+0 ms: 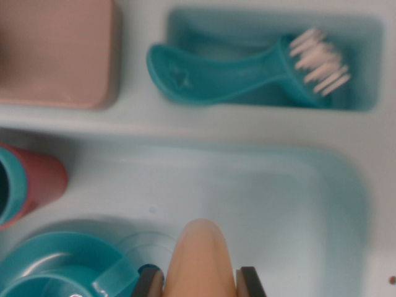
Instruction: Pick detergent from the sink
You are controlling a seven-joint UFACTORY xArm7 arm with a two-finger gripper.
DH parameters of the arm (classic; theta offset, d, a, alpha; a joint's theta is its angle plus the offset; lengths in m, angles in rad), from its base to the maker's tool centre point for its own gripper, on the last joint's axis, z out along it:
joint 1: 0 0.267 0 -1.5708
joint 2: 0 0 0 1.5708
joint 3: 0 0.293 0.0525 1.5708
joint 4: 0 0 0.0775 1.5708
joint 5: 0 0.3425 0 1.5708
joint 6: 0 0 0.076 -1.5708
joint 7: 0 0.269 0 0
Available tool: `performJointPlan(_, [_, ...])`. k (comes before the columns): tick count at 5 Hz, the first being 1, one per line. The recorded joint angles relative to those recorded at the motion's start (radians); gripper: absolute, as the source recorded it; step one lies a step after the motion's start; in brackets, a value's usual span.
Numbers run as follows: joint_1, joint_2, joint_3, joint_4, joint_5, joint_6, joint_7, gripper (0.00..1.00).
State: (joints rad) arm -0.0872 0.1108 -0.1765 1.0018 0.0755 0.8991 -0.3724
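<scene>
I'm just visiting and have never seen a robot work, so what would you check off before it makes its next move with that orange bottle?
1. Bottle between the pincer fingers: ok; the peach-orange detergent bottle sits between the two dark fingers.
2. Grip firm: cannot tell; only the fingertips show at the picture's bottom edge.
3. Bottle lifted out of the sink: cannot tell from this one view.
4. Neighbours apart from the bottle: not ok; the teal dishes lie close on the wrist view's left.
5. Red cup: ok, well apart.
6. Brush: ok, resting in its own tray.
</scene>
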Motion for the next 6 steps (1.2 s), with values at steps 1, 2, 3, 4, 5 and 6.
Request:
performJointPlan(1, [0.0000,0.000,0.000,0.000,0.0000,0.000,0.000,1.00])
performJointPlan(2, [0.0003,-0.009,0.000,0.030,-0.0029,0.039,0.003,1.00])
performJointPlan(3, [0.0003,-0.009,0.000,0.030,-0.0029,0.039,0.003,1.00])
performJointPlan(4, [0.0006,-0.018,0.000,0.062,-0.0059,0.079,0.006,1.00])
performJointPlan(5, [0.0006,-0.018,0.000,0.062,-0.0059,0.079,0.006,1.00])
performJointPlan(6, [0.0009,-0.028,-0.001,0.096,-0.0091,0.123,0.010,1.00])
